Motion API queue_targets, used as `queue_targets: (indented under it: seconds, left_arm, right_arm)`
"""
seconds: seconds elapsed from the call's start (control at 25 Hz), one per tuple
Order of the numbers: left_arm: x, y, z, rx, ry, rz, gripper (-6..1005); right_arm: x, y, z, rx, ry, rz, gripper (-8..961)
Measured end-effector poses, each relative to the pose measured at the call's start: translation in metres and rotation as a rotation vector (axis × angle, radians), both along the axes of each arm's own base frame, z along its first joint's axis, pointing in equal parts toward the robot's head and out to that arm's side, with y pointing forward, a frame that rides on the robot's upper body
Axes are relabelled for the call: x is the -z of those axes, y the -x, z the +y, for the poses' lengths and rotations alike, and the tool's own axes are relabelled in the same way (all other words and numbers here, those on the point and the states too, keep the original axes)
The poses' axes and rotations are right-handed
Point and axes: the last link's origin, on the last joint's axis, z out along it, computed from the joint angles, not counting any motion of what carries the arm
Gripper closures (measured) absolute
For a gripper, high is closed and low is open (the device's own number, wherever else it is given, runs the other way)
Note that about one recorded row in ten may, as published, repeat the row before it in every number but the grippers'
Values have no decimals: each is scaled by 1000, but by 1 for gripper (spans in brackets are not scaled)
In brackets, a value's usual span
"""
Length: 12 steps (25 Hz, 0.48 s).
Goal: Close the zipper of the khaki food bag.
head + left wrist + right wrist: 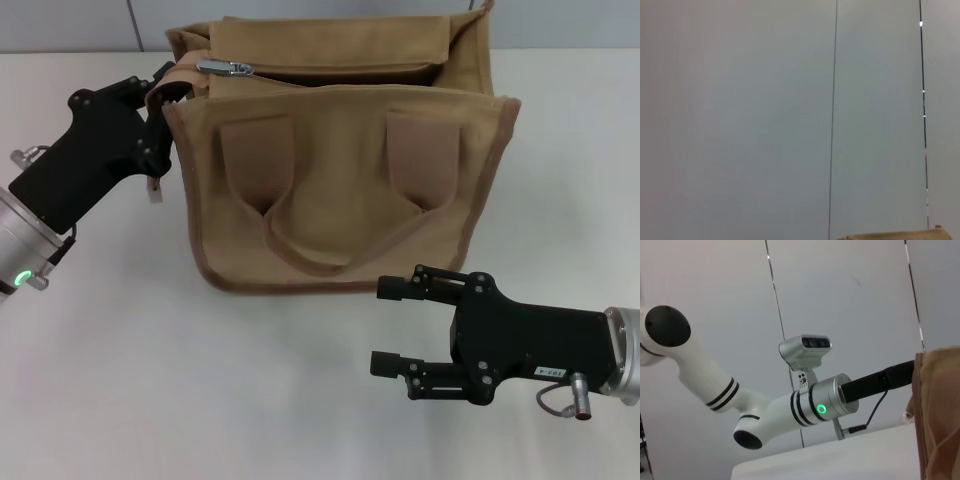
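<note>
White tabletop [130, 380] under a pale panelled wall [80, 25] carries the khaki food bag [340, 180], which stands upright at the middle back with its strap tabs and looped handle facing the robot. Its mouth gapes, and the silver pull tab [226, 67] sits at the far left end of the zipper [330, 72], so by my judgement the closing has hardly begun: nearly the whole track, running off to the right, is left to draw shut.

At the bag's upper left corner the left gripper [172, 88] presses against the trim just beside the pull tab. It seems to be gripping the corner fabric, though its fingertips are partly hidden behind the cloth and they are nearly together (its own wrist camera shows only the wall and a sliver of canvas).

Well apart from the zipper, the right gripper [388, 325] hovers low in front of the bag, just below its bottom trim, fingers spread wide and holding nothing.
</note>
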Motion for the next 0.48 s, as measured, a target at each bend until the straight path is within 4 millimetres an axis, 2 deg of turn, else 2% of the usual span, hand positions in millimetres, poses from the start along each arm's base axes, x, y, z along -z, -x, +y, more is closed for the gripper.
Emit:
queue_targets:
  seconds: [0.24, 0.48]
  left_arm:
    - [1, -7, 5, 14, 20, -22, 975]
    - [0, -20, 5, 74, 27, -62, 971]
  right_arm:
    - [-4, 3, 4, 60, -27, 69, 191]
    - [-11, 6, -3, 61, -5, 134, 191]
